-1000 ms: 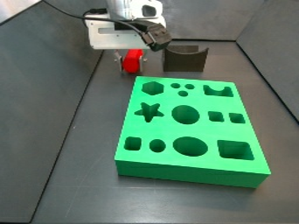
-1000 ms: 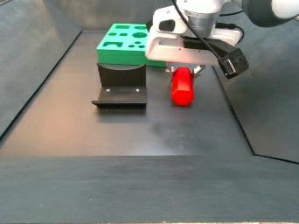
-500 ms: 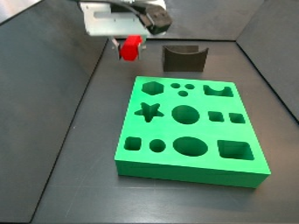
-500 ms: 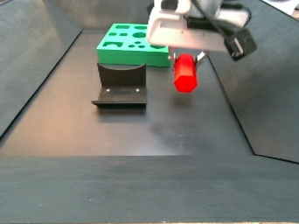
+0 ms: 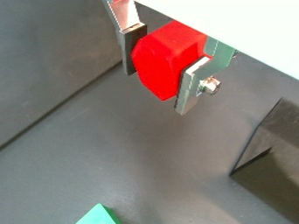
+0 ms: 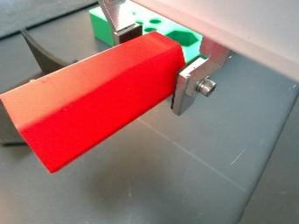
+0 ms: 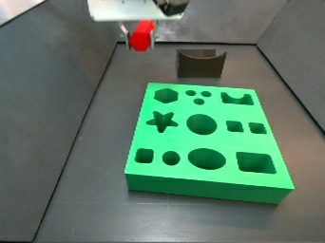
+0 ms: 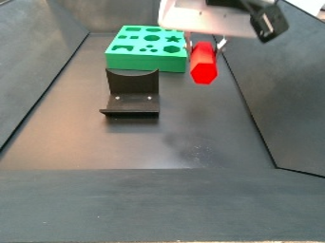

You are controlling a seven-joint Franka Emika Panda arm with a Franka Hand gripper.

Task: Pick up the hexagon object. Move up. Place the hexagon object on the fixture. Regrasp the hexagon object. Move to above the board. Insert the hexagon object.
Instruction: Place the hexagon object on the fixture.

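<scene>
step: move up | claw (image 5: 163, 63) grasping hexagon (image 8: 202, 62), hanging clear above worktop (image 8: 191, 142) | next: carry over to fixture (image 8: 131, 93) (notch below, aside), lower hexagon in

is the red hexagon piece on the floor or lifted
Lifted: the hexagon object hangs clear of the floor, clamped between the tool's silver fingers, beside the fixture.
</scene>
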